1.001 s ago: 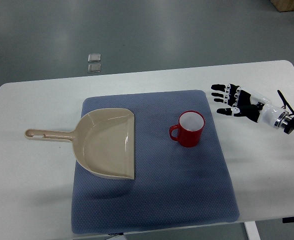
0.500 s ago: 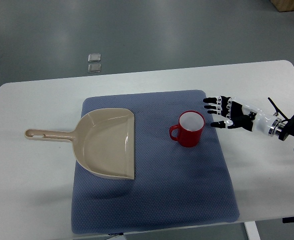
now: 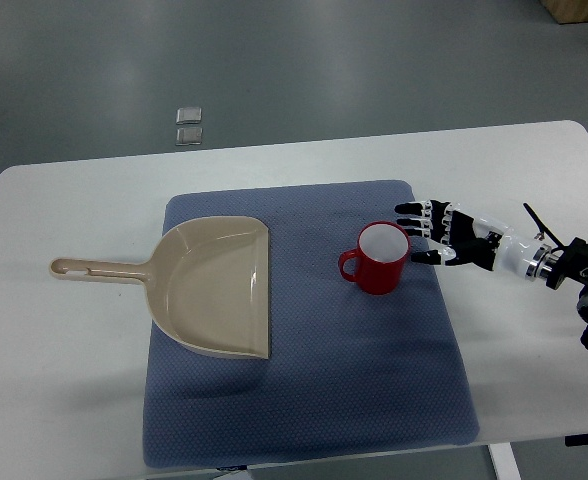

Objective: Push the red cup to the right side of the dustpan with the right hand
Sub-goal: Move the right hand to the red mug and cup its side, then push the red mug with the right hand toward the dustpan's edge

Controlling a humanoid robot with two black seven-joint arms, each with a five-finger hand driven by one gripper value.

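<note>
A red cup (image 3: 377,259) with a white inside stands upright on the blue mat (image 3: 304,400), its handle pointing left. A beige dustpan (image 3: 209,285) lies to its left on the mat, open edge facing the cup and handle reaching left onto the table. My right hand (image 3: 426,233) comes in from the right edge. Its fingers are spread and hold nothing. The fingertips (image 3: 404,210) are just at the cup's right side; I cannot tell whether they touch it.
The white table (image 3: 64,380) carries the mat. Two small square plates (image 3: 188,124) lie on the grey floor beyond the table's far edge. A brown box corner (image 3: 582,10) shows at the top right.
My right hand has moved left and slightly down, from over the bare table to the cup's right side. The cup and dustpan have not moved.
</note>
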